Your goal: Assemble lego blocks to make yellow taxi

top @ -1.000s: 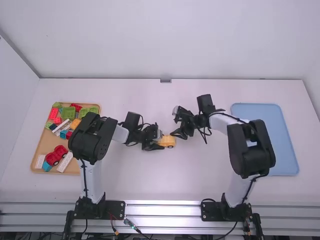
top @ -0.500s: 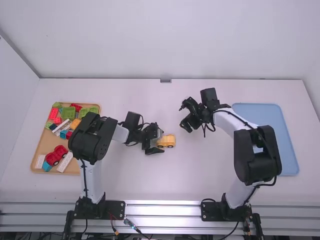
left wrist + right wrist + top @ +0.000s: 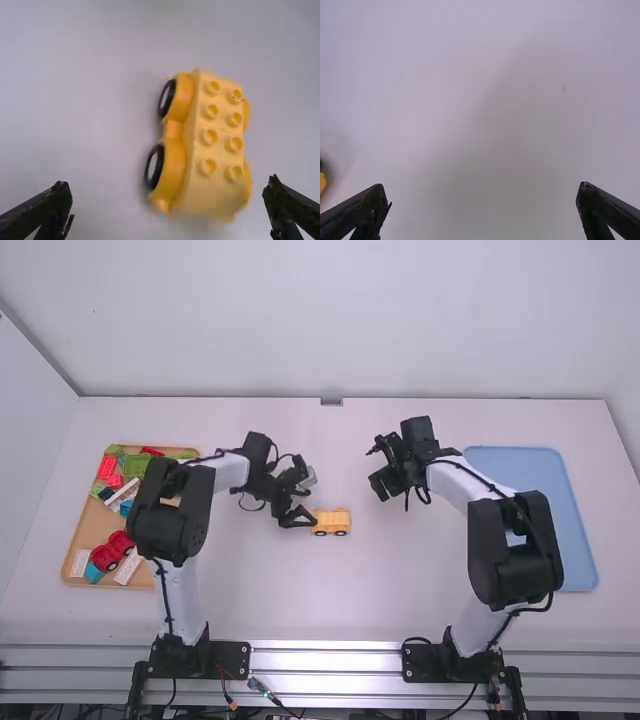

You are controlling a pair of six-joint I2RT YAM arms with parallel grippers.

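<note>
"Beyond the bases of the two white-and-black arms, what's on the table?"

"One wheeled yellow plastic toy vehicle (image 3: 331,523), upright on the white table (image 3: 330,590) between the arms. Its yellow top seems seated on the orange-yellow wheeled base, so I'd say the building is at or near its end."

"And the pincers?"

"The black left gripper (image 3: 167,181) is just beside the vehicle, fingers spread wide, gripping nothing. The black right gripper (image 3: 482,185) is well apart from it, likewise spread and empty."

"Next move?"

"Check the top is pressed down. If so, the left could close across the body and lift it, perhaps for the pale blue tray (image 3: 560,520) at the right; that's my guess. A tilted grip might pop the top loose."

"Count for me, nearest first."

"Two arms, two grippers. On the tan tray (image 3: 90,527) at the left: two long white bricks (image 3: 130,566) and one red wheeled toy (image 3: 112,551) in the near part. Then the one yellow vehicle, eight studs on top, two black tyres facing the camera. Farther up the tan tray, a third white brick (image 3: 122,492). Green blocks (image 3: 135,467) lie beyond; the left arm hides some, so I can't total those."
</note>
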